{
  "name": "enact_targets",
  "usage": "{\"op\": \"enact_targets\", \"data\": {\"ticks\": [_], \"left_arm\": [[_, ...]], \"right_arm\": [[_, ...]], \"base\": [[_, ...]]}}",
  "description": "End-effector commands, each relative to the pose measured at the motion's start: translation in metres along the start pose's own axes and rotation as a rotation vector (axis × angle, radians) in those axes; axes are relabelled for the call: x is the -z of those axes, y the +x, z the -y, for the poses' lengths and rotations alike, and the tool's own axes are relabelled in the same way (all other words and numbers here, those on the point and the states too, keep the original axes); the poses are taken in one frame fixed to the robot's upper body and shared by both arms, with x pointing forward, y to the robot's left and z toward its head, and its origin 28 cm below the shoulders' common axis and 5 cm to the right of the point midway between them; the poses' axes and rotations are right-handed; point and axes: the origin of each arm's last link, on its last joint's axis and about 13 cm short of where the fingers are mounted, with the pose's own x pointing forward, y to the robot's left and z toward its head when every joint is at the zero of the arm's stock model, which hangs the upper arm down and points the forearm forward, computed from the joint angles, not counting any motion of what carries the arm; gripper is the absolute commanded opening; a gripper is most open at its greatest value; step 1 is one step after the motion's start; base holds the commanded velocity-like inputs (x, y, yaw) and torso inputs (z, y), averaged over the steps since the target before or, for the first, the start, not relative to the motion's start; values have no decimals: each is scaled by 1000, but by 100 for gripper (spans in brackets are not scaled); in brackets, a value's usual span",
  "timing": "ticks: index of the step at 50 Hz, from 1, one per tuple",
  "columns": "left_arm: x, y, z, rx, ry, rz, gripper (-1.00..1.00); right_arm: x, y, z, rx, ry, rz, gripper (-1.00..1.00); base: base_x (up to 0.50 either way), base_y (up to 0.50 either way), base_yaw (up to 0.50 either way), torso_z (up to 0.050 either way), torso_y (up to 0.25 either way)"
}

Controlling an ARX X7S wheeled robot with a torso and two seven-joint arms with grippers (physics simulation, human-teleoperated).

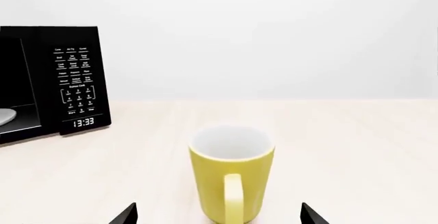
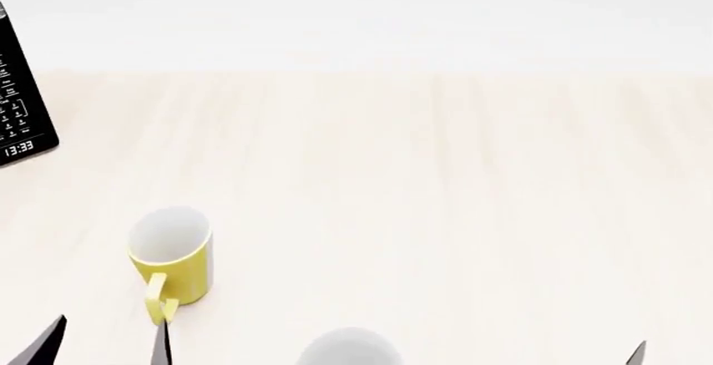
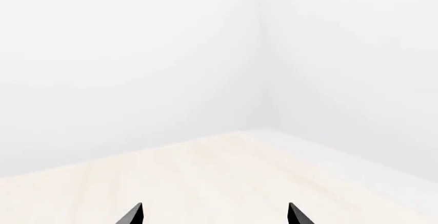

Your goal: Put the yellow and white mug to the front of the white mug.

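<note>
Left tool (image 1: 218, 215) spread wide — yellow and white mug (image 1: 231, 171) upright ahead of its tips; right tool (image 3: 215, 214) spread too.

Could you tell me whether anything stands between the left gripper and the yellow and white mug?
Nothing visible does. The open left gripper faces the yellow and white mug handle-on, with only bare table between; the microwave stands well aside.

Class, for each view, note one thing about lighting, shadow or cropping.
Left wrist view: flat bright light, the yellow and white mug casts hardly any shadow. Head view: the white mug is cropped and pale against the table. Right wrist view: washed-out, near-featureless walls.
</note>
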Motion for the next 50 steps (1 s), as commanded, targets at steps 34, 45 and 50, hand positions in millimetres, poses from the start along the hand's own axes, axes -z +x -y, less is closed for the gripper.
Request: {"op": "enact_targets", "data": {"ticks": [34,45,50], "left_arm": [[17,43,7,-46,60,-121,100],[18,52,9,-43,60,-142,100],[17,54,10,-41,63,-145,100]], "right_arm": [[6,0,-3,-20,-10,-8,100],[5,0,-3,-20,-9,-7,100],[6,0,-3,-22,-9,-8,100]], "base": [[0,0,0,0,0],[0,0,0,0,0],[0,0,0,0,0]]}}
